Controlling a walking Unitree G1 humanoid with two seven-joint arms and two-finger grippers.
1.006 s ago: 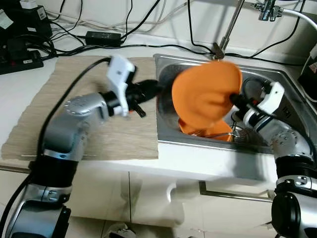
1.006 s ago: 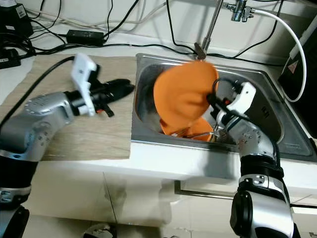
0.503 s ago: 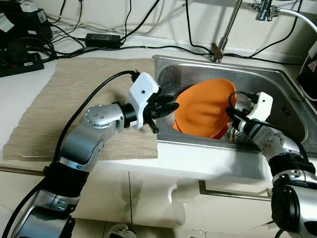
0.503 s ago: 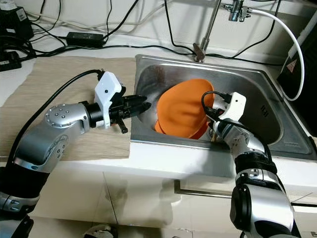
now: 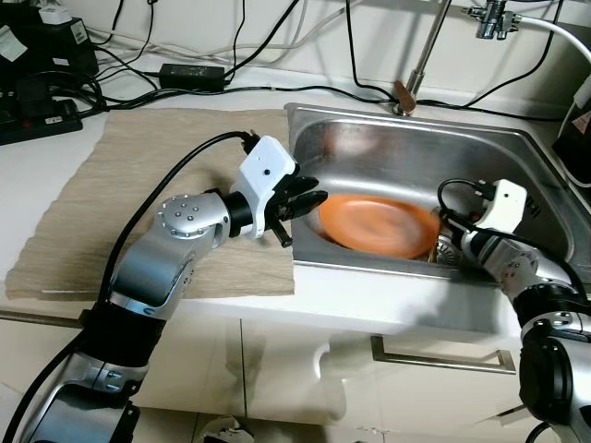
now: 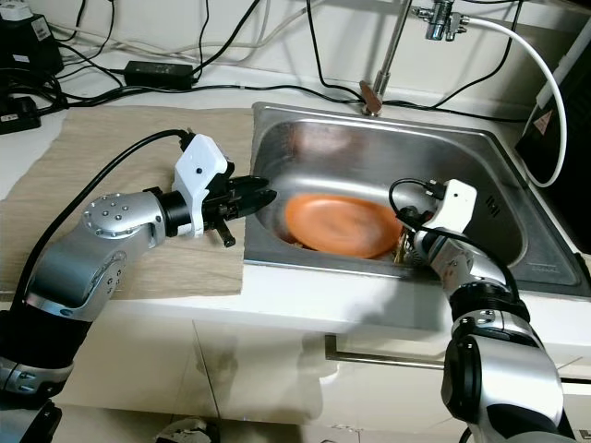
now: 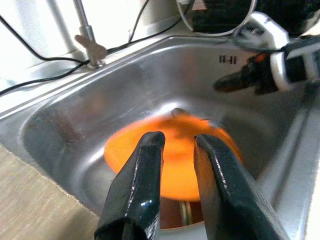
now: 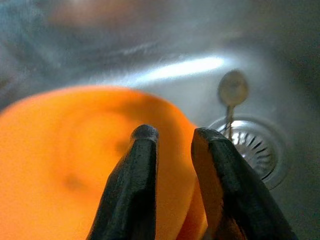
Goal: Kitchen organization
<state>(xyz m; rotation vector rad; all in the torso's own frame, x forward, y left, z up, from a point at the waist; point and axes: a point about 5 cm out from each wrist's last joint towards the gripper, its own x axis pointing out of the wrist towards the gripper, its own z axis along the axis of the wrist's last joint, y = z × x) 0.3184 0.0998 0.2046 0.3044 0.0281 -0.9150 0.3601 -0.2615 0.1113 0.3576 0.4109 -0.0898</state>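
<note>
Now your orange plate (image 5: 379,225) lies nearly flat and face up on the floor of the sink (image 5: 517,157), blurred in the frame, with what looks like a second orange piece under it, though you cannot make that out clearly. It has no long axis to speak of, so what matters is which rim you reach. The left gripper (image 5: 309,198) hovers just above the sink's left wall, beside the plate's left rim, its two black fingers (image 7: 145,190) a small gap apart and holding nothing; from its wrist camera the plate sits straight ahead and below. The right gripper (image 6: 406,242) is down inside the sink at the plate's right rim, near the drain strainer (image 8: 252,145) and a spoon (image 8: 232,90), fingers likewise slightly parted and empty. Both arms are close, but the right one looks nearer and lower. A flat plate likely needs an edge grasp.
</note>
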